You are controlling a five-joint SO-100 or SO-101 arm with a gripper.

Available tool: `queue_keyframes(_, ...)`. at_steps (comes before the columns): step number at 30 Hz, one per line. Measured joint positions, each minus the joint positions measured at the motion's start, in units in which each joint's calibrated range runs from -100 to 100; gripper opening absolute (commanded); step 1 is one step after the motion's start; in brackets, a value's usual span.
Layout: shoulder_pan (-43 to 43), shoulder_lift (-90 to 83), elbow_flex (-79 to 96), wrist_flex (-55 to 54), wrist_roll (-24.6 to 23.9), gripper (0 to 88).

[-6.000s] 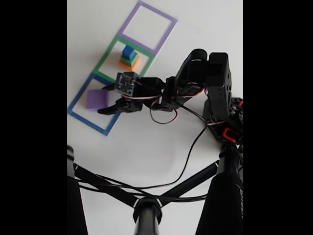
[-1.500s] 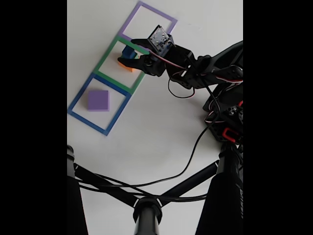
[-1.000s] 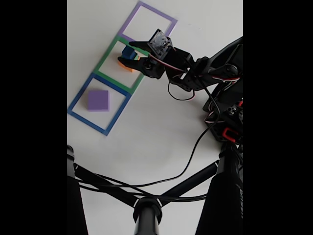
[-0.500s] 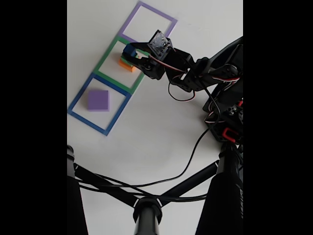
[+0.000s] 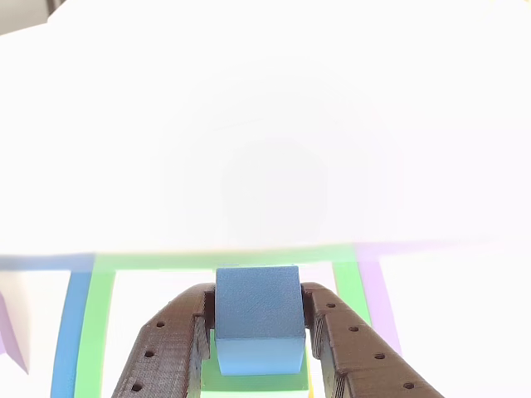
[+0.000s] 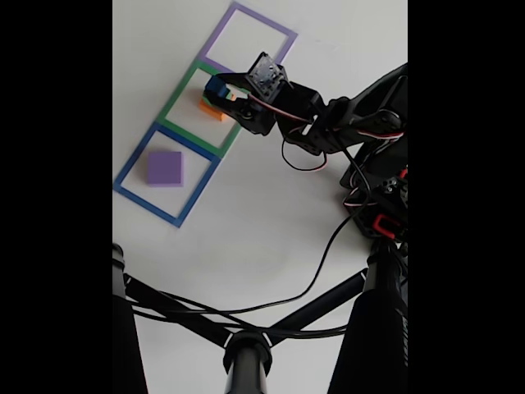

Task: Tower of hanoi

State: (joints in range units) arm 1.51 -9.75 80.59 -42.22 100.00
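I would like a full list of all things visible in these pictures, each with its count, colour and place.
blue cube: one, blue, between the gripper fingers, over the green outline
orange cube: one, orange, inside the green outline, under the gripper
purple slab: one, pale purple, flat inside the blue outline
square outlines: three, blue, green, purple, in a diagonal row on the table
table: one, white
black stand: one, black, bottom of the fixed view
gripper: one, dark, shut on the blue cube
arm: one, black, right side of the fixed view
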Motion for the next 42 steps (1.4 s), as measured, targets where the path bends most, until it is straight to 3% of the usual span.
queue_keyframes(5,0.0,-11.7,-3.6,18.9,0.0,5.7)
queue_keyframes(10,-1.4,-25.4,-14.1,46.8,0.0,5.4)
queue_keyframes(18,-3.9,-30.3,-46.0,96.6,0.0,5.2)
queue_keyframes(24,-5.9,-30.4,-67.4,120.8,-0.6,5.1)
queue_keyframes(32,-12.4,-30.5,-80.5,133.5,0.0,4.9)
queue_keyframes(42,-20.4,-30.5,-75.5,127.8,0.0,4.9)
